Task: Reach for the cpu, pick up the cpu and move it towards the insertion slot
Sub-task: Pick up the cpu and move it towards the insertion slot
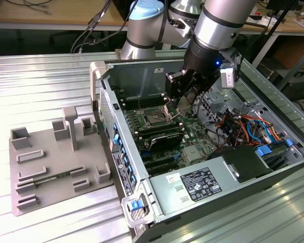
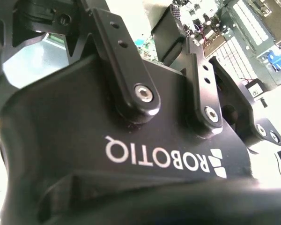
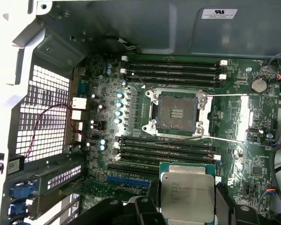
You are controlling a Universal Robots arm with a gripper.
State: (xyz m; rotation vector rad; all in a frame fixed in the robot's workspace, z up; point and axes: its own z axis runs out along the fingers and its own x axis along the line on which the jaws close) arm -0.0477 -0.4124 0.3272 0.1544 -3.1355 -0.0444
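Observation:
The cpu (image 3: 187, 194), a flat square chip with a pale silvery top, sits between two black fingers (image 3: 225, 199) of my gripper (image 3: 188, 197), which is shut on it. It hangs above the motherboard, a short way off the insertion slot (image 3: 175, 115). The slot is a dark square socket whose shiny metal frame is swung open and whose thin wire levers are spread out. In the exterior view my gripper (image 1: 184, 104) is inside the open computer case, just to the exterior view's right of the insertion slot (image 1: 154, 118), with the cpu (image 1: 185, 102) pale at its tip.
Long black memory slots (image 3: 171, 70) flank the socket on both sides. The case's metal walls (image 1: 142, 71) ring the board, with cables (image 1: 243, 126) and a power supply (image 1: 195, 185) to the exterior view's right. A grey fixture plate (image 1: 50, 167) with plastic frames lies outside the case.

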